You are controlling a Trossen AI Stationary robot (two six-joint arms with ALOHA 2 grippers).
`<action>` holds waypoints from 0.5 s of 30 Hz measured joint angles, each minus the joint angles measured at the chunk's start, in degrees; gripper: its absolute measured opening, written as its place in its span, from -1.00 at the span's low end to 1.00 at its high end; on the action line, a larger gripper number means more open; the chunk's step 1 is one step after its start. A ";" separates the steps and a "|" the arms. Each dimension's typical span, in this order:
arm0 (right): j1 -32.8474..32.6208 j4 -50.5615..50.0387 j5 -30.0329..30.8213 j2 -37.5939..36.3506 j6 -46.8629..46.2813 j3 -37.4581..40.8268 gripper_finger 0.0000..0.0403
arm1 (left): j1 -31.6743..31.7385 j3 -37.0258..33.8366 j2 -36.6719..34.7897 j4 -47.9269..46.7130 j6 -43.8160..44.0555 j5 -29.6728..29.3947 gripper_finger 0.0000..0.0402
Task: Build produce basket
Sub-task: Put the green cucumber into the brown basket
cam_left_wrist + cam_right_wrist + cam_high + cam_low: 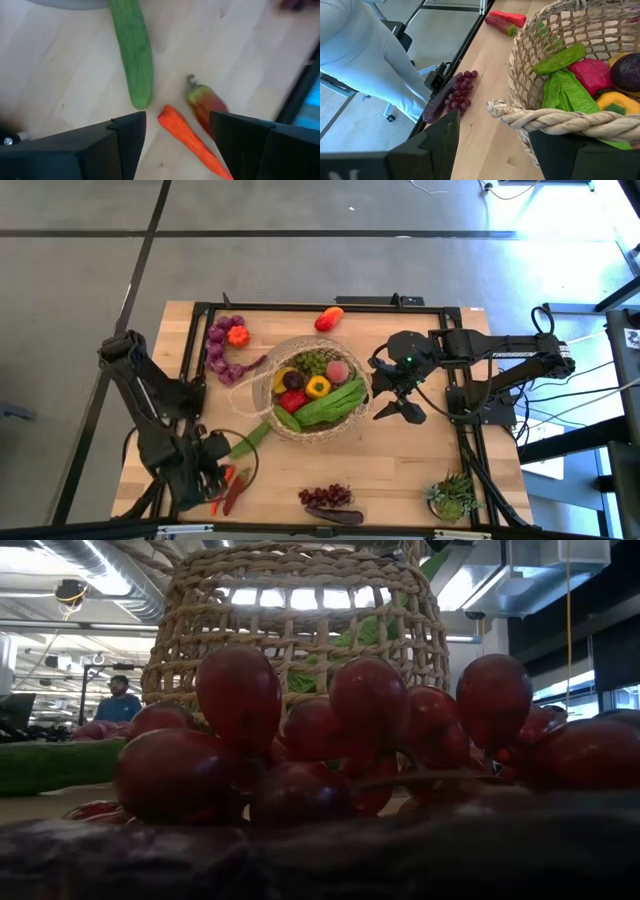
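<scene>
1. Left tool (pixel 177 130) hangs low over the desk's (pixel 400 470) near-left corner, fingers spread and holding nothing, an orange chilli (pixel 187 137) and a red chilli (pixel 206 106) between them.
2. Cucumber (pixel 134 55) lies just beside the chillies.
3. Basket (pixel 314 402) sits mid-desk holding peppers, greens and grapes.
4. Right tool (pixel 398 410) hangs just right of the basket rim, fingers spread, empty.
</scene>
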State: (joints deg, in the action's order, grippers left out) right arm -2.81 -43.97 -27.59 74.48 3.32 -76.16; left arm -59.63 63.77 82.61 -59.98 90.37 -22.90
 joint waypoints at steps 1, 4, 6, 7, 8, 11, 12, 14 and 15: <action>0.00 0.00 0.02 0.00 0.02 0.00 0.11 | -0.40 -0.02 1.25 -0.08 0.98 -0.83 0.03; 0.00 0.00 0.00 0.00 -0.07 0.00 0.11 | -0.82 -0.02 4.26 -0.56 3.68 -5.05 0.03; 0.00 0.00 0.00 0.00 0.02 0.00 0.11 | -0.71 -0.02 6.17 -0.92 4.02 -7.14 0.03; 0.01 0.00 0.00 0.00 0.02 0.00 0.11 | -0.49 -0.02 6.92 -1.20 4.01 -7.68 0.02; 0.00 0.00 0.02 0.00 -0.04 0.00 0.11 | -0.17 -0.02 7.57 -1.59 4.00 -7.94 0.02; 0.00 0.00 0.01 0.00 -0.01 0.00 0.11 | 0.91 -0.06 9.93 -2.81 4.04 -7.95 0.02; 0.00 -0.02 0.02 0.00 0.03 0.00 0.11 | 1.17 -0.07 10.58 -2.85 4.02 -8.00 0.02; 0.02 0.00 0.00 0.00 -0.05 0.00 0.11 | 1.56 -0.07 11.86 -2.89 4.02 -8.26 0.02; 0.00 0.00 0.02 0.00 -0.07 0.00 0.11 | 1.62 -0.07 12.54 -3.02 4.00 -8.44 0.02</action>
State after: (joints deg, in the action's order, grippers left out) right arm -2.81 -43.97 -27.57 74.48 3.25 -76.16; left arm -58.00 63.70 95.16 -63.00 94.37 -31.34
